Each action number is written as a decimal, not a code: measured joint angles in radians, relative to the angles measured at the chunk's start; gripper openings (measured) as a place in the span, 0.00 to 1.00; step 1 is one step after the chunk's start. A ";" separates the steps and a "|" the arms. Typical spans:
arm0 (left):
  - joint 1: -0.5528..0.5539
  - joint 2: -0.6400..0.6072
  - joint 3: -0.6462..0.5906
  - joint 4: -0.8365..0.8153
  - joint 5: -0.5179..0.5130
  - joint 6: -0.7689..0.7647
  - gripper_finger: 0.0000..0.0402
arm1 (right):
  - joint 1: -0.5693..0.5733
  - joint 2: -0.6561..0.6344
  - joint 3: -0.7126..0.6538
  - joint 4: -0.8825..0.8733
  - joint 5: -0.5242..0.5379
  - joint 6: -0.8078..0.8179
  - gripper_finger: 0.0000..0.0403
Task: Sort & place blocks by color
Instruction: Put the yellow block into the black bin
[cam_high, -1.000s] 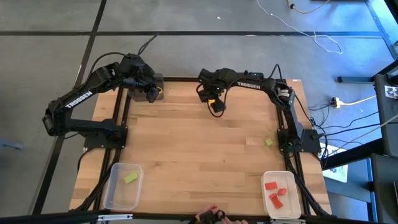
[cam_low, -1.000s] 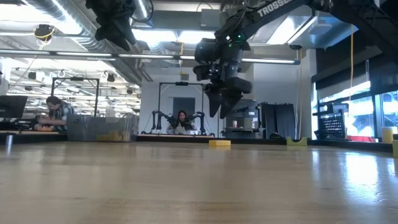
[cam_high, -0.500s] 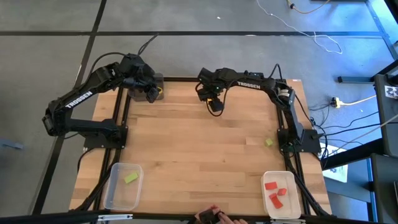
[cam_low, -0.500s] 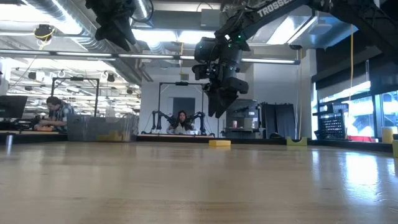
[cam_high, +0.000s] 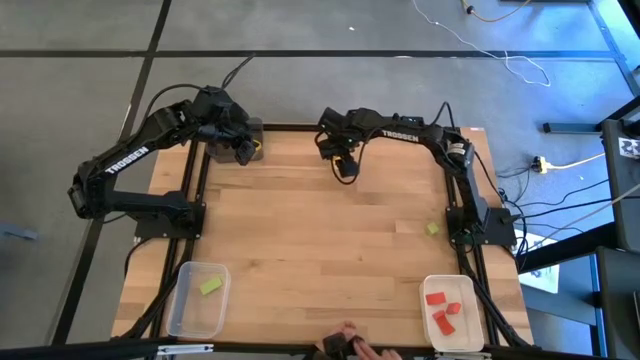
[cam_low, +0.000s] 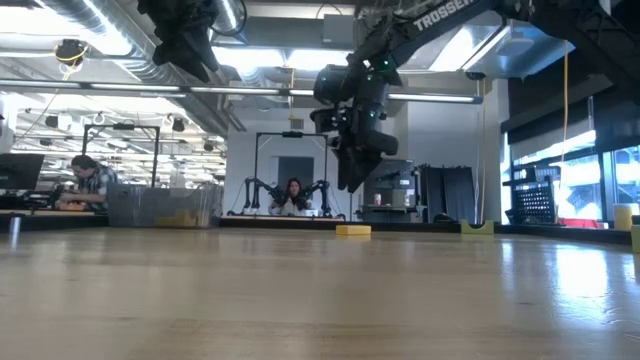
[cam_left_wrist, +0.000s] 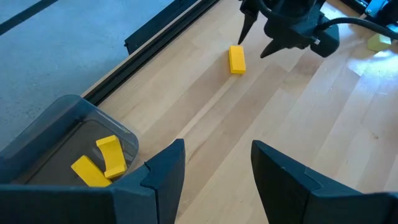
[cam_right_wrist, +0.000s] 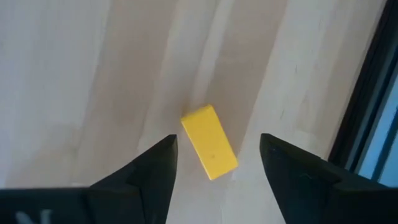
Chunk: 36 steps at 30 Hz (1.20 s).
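I have the right tool (cam_right_wrist: 214, 163) hanging over the far edge of the worktop (cam_high: 320, 240), fingers spread, with a yellow block (cam_right_wrist: 209, 142) lying flat on the wood directly below and between them. From the left wrist camera the same block sits just beside the worktop's back rail, with nothing touching it.

The block looks like a small, solid, hard-edged brick. I judge it light and stiff, so it won't deform, though its smooth faces could slip or let it twist if I pinch it off-centre. It lies at a slant to my fingers, so I'd turn the wrist to square up and close on the two long sides at the middle.

The left tool (cam_left_wrist: 214, 180) waits over the far left corner, fingers apart and holding nothing, above a dark bin (cam_left_wrist: 59, 134) with two yellow pieces (cam_left_wrist: 99, 163) in it. Near me, a clear bin (cam_high: 197, 298) holds one green block (cam_high: 209, 286) and a white bin (cam_high: 452, 314) holds red blocks (cam_high: 441, 310). One loose green block (cam_high: 432, 229) lies by the right arm's base.
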 joint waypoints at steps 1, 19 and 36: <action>0.000 0.000 0.000 0.000 0.000 0.000 0.43 | 0.000 0.000 -0.009 0.003 0.013 -0.009 0.57; 0.000 0.000 0.000 0.000 0.000 0.000 0.43 | 0.002 0.000 -0.056 0.012 -0.073 -0.104 0.57; 0.000 0.000 0.000 0.003 0.000 0.000 0.43 | -0.064 0.065 -0.056 0.028 -0.059 -0.269 0.57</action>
